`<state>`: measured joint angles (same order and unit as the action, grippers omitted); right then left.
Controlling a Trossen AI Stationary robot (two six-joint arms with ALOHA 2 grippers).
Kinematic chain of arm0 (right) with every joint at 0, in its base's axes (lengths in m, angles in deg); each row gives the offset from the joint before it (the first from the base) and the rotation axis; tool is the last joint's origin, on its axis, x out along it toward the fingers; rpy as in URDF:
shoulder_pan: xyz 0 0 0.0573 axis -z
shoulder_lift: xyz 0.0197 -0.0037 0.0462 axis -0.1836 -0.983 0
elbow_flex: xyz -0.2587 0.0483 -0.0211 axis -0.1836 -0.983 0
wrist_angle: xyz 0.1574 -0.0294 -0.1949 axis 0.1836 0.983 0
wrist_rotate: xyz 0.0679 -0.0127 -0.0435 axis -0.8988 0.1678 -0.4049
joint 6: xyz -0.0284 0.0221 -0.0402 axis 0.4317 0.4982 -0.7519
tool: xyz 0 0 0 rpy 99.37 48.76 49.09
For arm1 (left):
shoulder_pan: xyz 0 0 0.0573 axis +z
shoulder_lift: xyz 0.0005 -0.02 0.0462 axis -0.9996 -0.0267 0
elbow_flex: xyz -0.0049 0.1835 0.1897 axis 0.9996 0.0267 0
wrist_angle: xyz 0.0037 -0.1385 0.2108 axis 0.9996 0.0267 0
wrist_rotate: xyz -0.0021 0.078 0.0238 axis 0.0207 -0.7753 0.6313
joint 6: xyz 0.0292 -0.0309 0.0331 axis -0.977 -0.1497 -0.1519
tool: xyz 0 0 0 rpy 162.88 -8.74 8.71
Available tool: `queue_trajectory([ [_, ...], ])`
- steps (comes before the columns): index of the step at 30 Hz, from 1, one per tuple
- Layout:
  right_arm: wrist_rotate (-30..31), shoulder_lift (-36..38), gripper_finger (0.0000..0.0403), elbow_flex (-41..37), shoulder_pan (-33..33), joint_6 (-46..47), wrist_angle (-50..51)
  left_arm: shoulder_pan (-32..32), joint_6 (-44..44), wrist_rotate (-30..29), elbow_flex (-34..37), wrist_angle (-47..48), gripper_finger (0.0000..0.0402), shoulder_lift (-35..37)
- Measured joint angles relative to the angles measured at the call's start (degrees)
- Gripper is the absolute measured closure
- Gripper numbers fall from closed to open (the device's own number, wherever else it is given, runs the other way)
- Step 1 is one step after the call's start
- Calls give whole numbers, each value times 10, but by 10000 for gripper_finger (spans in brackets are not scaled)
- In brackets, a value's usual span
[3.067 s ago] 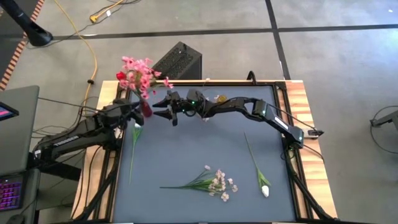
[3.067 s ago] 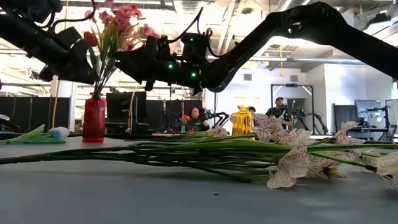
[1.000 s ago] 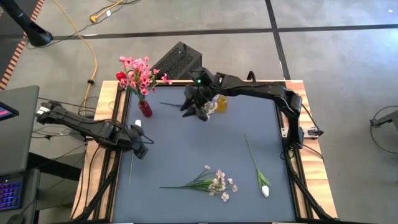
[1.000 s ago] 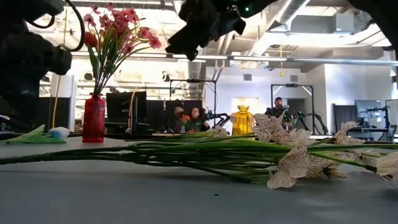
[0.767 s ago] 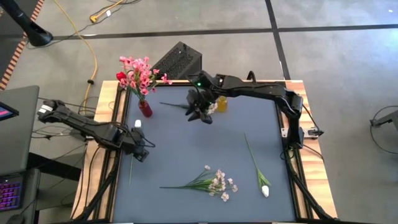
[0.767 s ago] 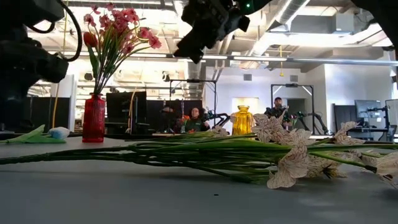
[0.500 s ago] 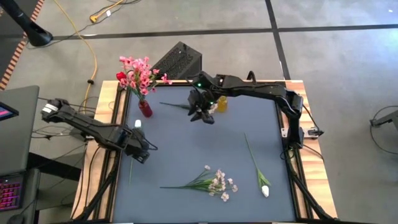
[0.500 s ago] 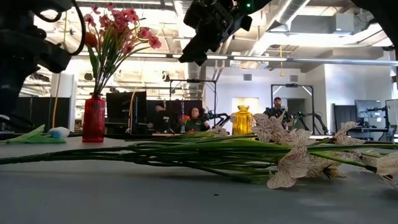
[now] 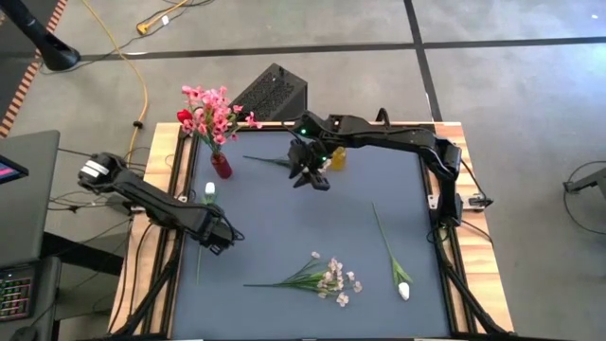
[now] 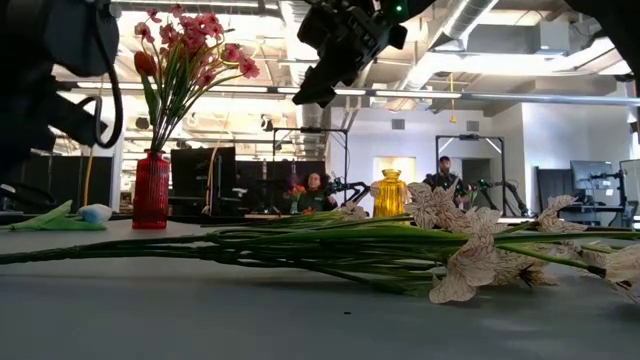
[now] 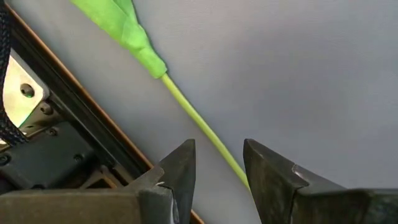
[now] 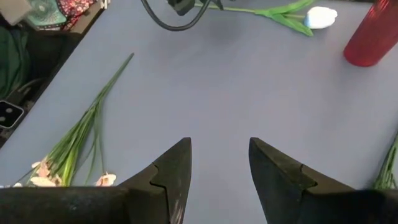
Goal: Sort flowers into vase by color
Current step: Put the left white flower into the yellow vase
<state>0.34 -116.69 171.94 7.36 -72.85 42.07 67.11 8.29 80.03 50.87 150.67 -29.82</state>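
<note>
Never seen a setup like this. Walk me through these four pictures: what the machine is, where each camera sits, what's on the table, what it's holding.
Two dark robot arms work at a grey table. One camera looks straight down, one sits at table height, one rides each wrist. A red vase already holds pink and red flowers; a yellow vase stands nearby. Lying flat: a white tulip at the left edge, another white tulip, and a pale blossom spray. The left gripper is open over the first tulip's stem. The right gripper hovers open and empty.

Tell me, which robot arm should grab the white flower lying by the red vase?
Probably the left. Its open gripper hangs right over that white flower's green stem, while the right gripper is empty, over by the yellow vase.
</note>
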Motion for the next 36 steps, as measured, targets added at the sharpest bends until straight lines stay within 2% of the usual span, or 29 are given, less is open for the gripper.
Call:
queue_trajectory([
  [7, 0, 0, 217, 0, -8, -7, 11, 0, 4, -5, 41, -50, 276, 21],
  [13, -1, 0, 217, 0, -20, -16, 12, 0, 8, -8, 46, -56, 276, 25],
  [21, -1, 0, 217, 0, -33, -20, 12, 2, -6, 44, 45, -60, 276, -39],
  [26, -1, 0, 217, 0, -37, -20, 13, 2, -40, 51, 41, -75, 279, -66],
  [29, -1, 0, 217, 0, -37, -20, 16, 2, -45, 47, 36, -81, 302, -58],
  [34, -1, 0, 217, 0, -37, -19, 20, 1, -45, 48, 34, -108, 383, -33],
  [36, -1, 0, 217, 0, -37, -19, 20, 1, -51, 50, 34, -112, 394, -25],
])
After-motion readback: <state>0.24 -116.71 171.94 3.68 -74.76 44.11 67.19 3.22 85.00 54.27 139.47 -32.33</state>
